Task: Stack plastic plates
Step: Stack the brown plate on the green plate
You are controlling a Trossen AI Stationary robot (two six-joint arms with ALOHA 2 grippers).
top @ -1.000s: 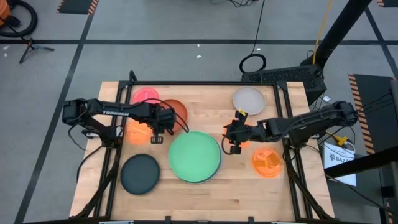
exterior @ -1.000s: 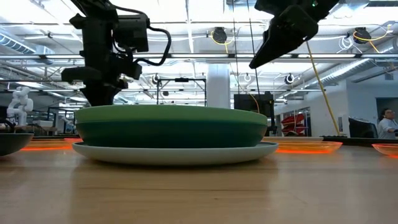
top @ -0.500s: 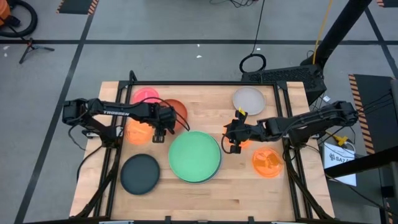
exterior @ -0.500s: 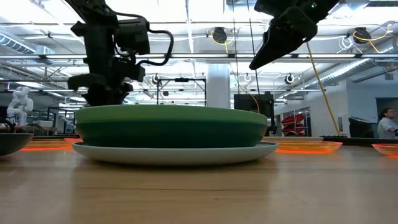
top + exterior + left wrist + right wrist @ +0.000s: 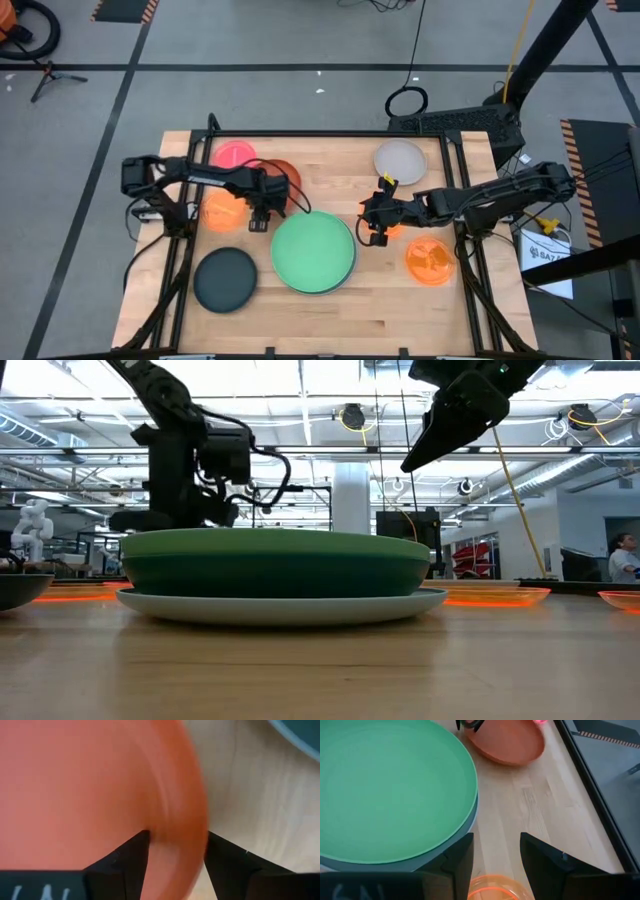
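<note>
A red-brown plate [image 5: 289, 177] lies on the table behind the stack of large green plates [image 5: 313, 251]. My left gripper [image 5: 262, 214] points down over the plate's near rim. In the left wrist view it [image 5: 175, 840] is open, with the rim between its fingers. In the low view the stack [image 5: 275, 565] hides its fingertips. My right gripper [image 5: 375, 226] hangs open above the table to the right of the stack, over a small orange plate [image 5: 495, 891], touching nothing. My left gripper stands astride the red-brown plate's rim [image 5: 186, 815], one finger inside the plate and one outside, coming from above and pointing down. The plate lies flat on the table. Whether either finger touches the rim, I cannot tell.
A black plate [image 5: 225, 280] lies at the near left. A small orange plate [image 5: 222, 210] and a pink one [image 5: 235, 153] lie left of the red-brown plate. A grey-white plate [image 5: 400, 158] lies at the far right and an orange one [image 5: 430, 261] at the near right.
My left gripper has come down and a little toward the green stack, onto the red-brown plate's rim. The plates and my right arm have kept still.
</note>
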